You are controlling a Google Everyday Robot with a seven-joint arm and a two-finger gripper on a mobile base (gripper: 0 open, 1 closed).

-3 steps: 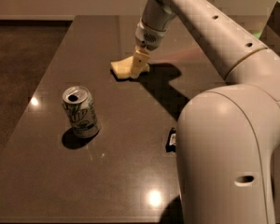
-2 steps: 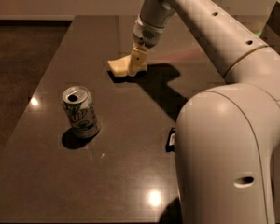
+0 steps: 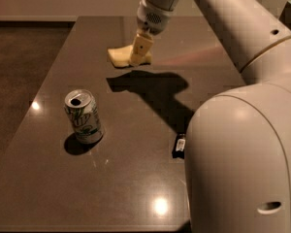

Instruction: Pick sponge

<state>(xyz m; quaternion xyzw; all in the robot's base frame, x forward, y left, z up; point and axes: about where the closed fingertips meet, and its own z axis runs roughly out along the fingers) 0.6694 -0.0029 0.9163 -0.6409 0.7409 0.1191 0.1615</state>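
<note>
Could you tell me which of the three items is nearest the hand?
The pale yellow sponge: the hand grips it at the far end of the table, while the soda can and black wrapper sit nearer the camera.

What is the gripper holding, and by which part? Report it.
The gripper holds the pale yellow sponge by its right-hand end as seen in the view. The jaws are shut on it, over the far part of the table.

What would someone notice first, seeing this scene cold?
The big white arm fills the right side, reaching to the far end of the table. There its gripper clamps the pale yellow sponge, whose shadow falls apart from it. A soda can stands upright at front left.
</note>
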